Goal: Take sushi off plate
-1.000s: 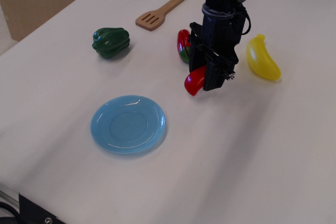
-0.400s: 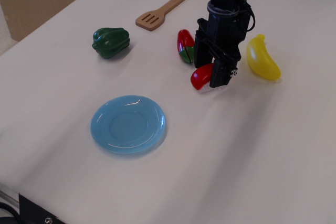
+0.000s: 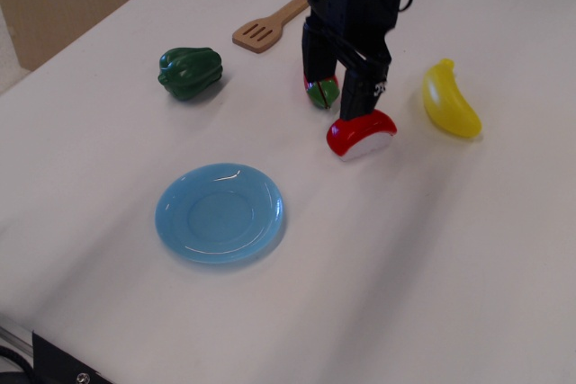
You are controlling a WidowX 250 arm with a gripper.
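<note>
Sushi on table, off plate, claw open.

sushi red over white | plate light blue | pepper dark green | banana yellow | spatula tan | gripper black

The pincer hides most of the red-and-green toy vegetable behind it, leaving only its lower green end showing. The arm above runs out past the top edge. The worktop is cut off at the right and bottom.

A robot test bench, likely a lab: plastic toy foods lie around the pincer on a bare white desk.
</note>
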